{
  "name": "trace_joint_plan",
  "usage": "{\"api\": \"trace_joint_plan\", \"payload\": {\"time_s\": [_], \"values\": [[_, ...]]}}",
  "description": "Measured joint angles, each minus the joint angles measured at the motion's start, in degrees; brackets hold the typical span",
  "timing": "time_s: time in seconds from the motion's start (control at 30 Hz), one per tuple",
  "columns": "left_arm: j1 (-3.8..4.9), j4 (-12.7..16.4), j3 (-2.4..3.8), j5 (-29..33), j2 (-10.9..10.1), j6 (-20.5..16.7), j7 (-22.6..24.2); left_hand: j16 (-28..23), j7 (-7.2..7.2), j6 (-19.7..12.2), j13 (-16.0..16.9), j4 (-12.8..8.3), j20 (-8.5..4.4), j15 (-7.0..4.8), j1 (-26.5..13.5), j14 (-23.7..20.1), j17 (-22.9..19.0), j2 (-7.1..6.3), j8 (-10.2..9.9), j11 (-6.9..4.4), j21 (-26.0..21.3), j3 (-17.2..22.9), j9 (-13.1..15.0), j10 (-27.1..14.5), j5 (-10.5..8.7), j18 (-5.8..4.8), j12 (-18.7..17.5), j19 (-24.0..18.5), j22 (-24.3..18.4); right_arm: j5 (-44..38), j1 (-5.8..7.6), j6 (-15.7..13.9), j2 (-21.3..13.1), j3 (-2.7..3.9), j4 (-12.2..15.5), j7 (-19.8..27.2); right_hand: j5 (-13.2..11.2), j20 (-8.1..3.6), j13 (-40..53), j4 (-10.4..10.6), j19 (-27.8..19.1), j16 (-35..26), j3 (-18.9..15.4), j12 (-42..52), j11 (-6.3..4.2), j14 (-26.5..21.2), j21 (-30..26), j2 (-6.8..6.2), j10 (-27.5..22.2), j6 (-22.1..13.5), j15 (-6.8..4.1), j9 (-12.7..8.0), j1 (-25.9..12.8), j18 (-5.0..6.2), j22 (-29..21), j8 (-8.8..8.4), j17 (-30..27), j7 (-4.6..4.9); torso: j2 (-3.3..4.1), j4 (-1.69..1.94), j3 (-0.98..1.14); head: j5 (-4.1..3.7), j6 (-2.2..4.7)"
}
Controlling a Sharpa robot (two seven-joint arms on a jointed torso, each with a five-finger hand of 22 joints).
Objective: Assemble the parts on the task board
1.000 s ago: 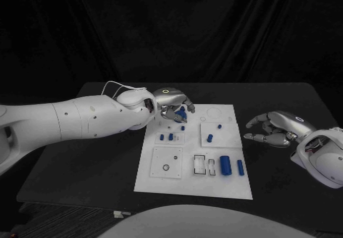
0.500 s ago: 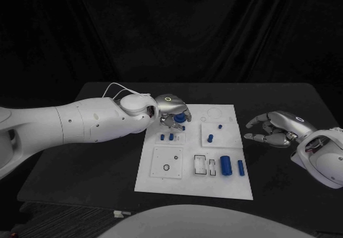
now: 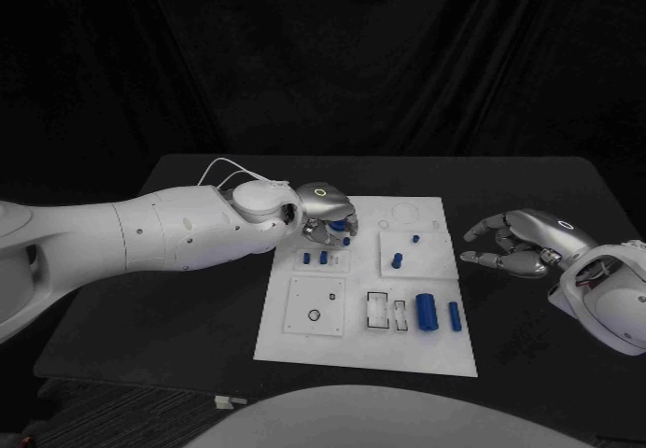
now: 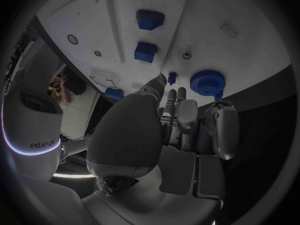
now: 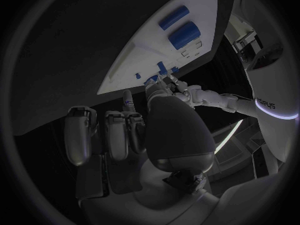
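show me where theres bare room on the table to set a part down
Bare table lies beside the task board, under the left arm, and along its near edge. A narrower strip runs below the right hand. The board's far corner under the left hand is crowded with blue parts.

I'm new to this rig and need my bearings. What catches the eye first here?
The white task board at mid-table, dotted with blue parts. The left hand hangs over its far left corner, by a blue gear; the right hand hovers off its right edge, holding nothing.
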Motion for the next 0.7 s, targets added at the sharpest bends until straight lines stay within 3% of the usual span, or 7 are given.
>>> {"api": "trace_joint_plan", "payload": {"time_s": [0.27, 0.53, 0.7], "values": [[-0.48, -0.9, 0.0, -0.3, 0.6, -0.1, 0.0, 0.0, -0.41, 0.4, -0.8, -0.2, 0.0, 0.0, 0.0, 0.0, -0.2, 0.0, 0.0, -0.19, 0.0, 1.2, -0.6, 0.7, 0.2, 0.0, -0.5, 0.0, 0.0, 0.0, 0.0, 0.0, -0.1, 0.0, 0.0, 0.0, 0.0, 0.0, 0.0, 0.0, 0.0, 0.0, 0.0, 0.0, 0.0, 0.0, 0.0, 0.0, 0.0, 0.0, 0.0, 0.0, 0.0, 0.0, 0.0, 0.0, 0.0, 0.0, 0.01, -0.03, 0.0, -0.43, 0.0], [-1.17, -2.1, 0.0, -0.4, 1.4, -0.3, 0.0, 0.2, -1.34, 0.9, -2.1, -0.7, -0.21, 0.0, 0.0, 0.0, -0.7, -0.03, 0.0, -0.49, -0.4, 3.7, -1.5, 2.2, 1.85, 0.0, -1.6, 0.2, 0.0, 0.0, 0.0, 0.0, -0.1, 0.0, 0.0, 0.0, 0.0, 0.0, 0.0, 0.0, 0.0, 0.0, 0.0, 0.0, 0.0, 0.0, 0.0, 0.0, 0.0, 0.0, 0.0, 0.0, 0.0, 0.0, 0.0, 0.0, 0.0, 0.0, 0.0, -0.03, 0.0, -0.55, 0.0], [-1.44, -2.9, 0.0, -0.4, 1.9, -0.5, 0.0, 0.2, -1.54, 1.4, -2.8, -0.9, -0.21, -0.21, -0.1, 0.2, -0.8, -0.62, 0.0, -0.43, -0.4, 5.3, -1.9, 4.1, 2.13, -0.01, -1.8, 0.2, 0.0, 0.0, 0.0, 0.0, -0.2, 0.0, 0.0, 0.0, 0.0, 0.0, 0.0, 0.0, 0.0, 0.0, 0.0, 0.0, 0.0, 0.0, 0.0, 0.0, 0.0, 0.0, 0.0, 0.0, 0.0, 0.0, 0.0, 0.0, 0.0, 0.0, 0.0, -0.03, 0.0, -0.58, 0.0]]}}
